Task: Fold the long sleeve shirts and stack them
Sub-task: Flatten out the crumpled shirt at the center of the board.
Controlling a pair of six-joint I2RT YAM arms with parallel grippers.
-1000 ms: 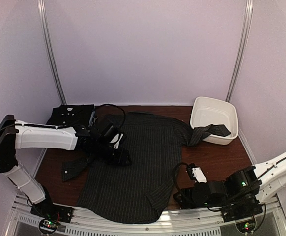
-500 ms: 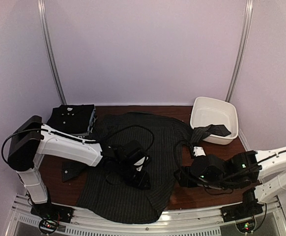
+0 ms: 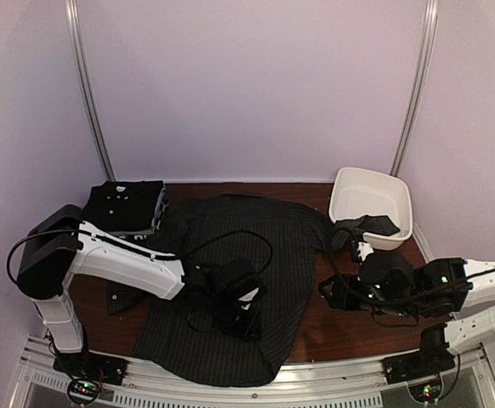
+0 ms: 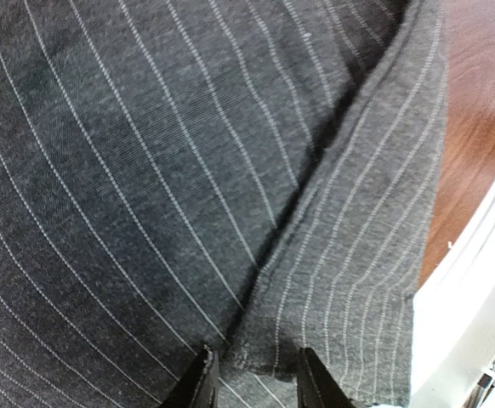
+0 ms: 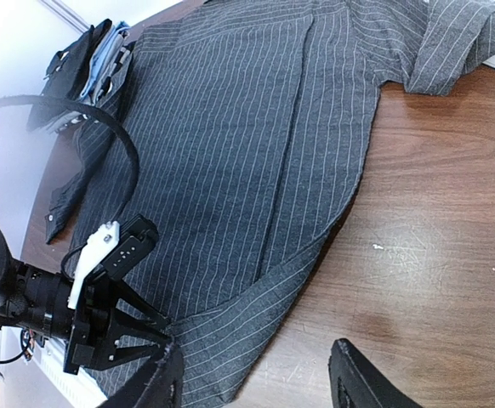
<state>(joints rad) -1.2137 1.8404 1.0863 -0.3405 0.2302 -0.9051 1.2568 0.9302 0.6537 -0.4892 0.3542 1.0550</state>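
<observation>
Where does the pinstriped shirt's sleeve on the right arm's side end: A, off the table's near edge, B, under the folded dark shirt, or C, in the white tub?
C: the sleeve runs from the pinstriped shirt over the white tub's rim, its end lying inside.

No legible text or markings

The spread shirt (image 3: 264, 229) is charcoal grey with fine pale pinstripes. The folded shirt (image 3: 124, 204) is black with small white buttons, and a sliver of light blue shows at its edge. The tub (image 3: 349, 183) is plain white. The tabletop (image 3: 341, 336) is reddish-brown with a wood grain. The left fingers (image 4: 198, 384) and right fingers (image 5: 164, 381) are black. The left arm (image 3: 120, 255) is white with black joints.
</observation>
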